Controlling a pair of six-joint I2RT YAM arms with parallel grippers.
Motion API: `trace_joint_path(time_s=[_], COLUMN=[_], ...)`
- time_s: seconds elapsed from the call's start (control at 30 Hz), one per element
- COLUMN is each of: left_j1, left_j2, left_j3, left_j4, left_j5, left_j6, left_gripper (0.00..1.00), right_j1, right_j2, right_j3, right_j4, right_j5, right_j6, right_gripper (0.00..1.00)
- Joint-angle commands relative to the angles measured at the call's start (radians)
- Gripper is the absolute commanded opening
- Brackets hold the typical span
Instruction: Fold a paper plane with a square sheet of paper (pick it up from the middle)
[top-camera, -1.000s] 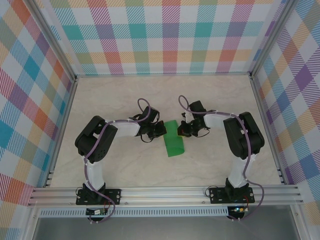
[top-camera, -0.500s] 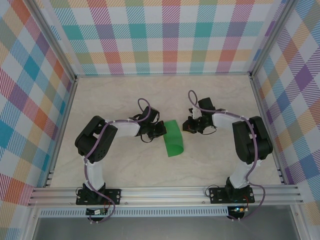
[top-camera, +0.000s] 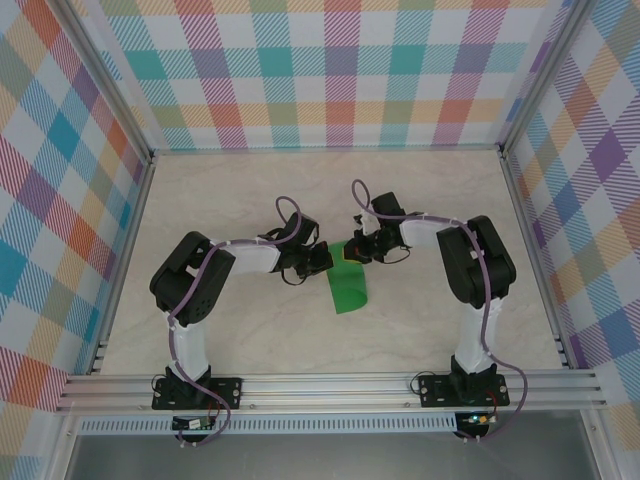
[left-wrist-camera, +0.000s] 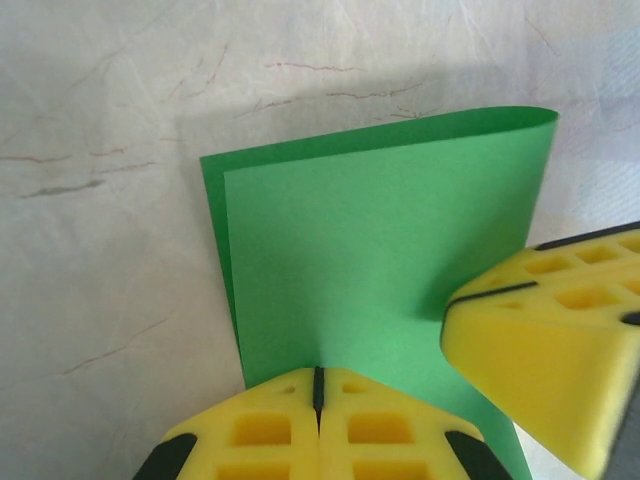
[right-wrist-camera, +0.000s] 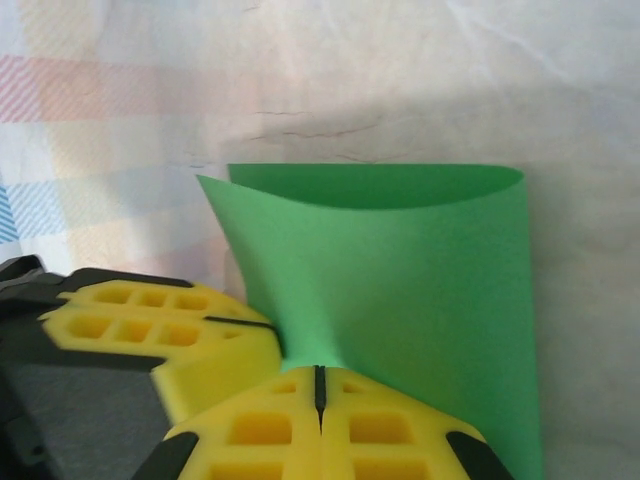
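Observation:
The square sheet of paper (top-camera: 350, 290), bright green, lies on the table folded once into a narrow rectangle, with its upper layer bowed up at the fold. In the left wrist view my left gripper (left-wrist-camera: 318, 372) is shut, its yellow tips resting on the paper (left-wrist-camera: 380, 250) near one edge. The right gripper's fingers (left-wrist-camera: 550, 340) press on the paper just beside it. In the right wrist view my right gripper (right-wrist-camera: 318, 370) is shut with its tips down on the paper (right-wrist-camera: 420, 270), and the left fingers (right-wrist-camera: 170, 335) are close at the left. From above, the left gripper (top-camera: 325, 258) and the right gripper (top-camera: 350, 250) meet at the paper's far end.
The pale marbled table (top-camera: 250, 200) is fenced by checked walls (top-camera: 330, 70) at the back and sides. An aluminium rail (top-camera: 330, 385) runs along the near edge, where both arm bases are bolted.
The right gripper swung out to the right of the paper, then came left onto its far end beside the left gripper. The left arm and the paper stayed put.

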Motion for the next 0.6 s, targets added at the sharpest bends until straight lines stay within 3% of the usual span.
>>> trace_joint_path(time_s=[0.0,0.3,0.57], left_j1=[-0.008,-0.008,-0.007], left_j2=[0.130,0.122,0.123], left_j3=[-0.079,-0.110,-0.096], left_j4=[-0.258,-0.254,-0.259], left_j5=[-0.125,-0.143,-0.136], left_j6=[0.020,0.017,0.019], left_gripper=[0.00,0.00,0.00], right_j1=[-0.025,-0.158,-0.108], right_j2=[0.025,0.009,-0.084], right_j3=[-0.004,-0.049,-0.032], right_j4=[0.025,0.049,0.067], right_j5=[0.007,0.054,0.035], right_j6=[-0.015,-0.021,0.009], right_gripper=[0.00,0.00,0.01])
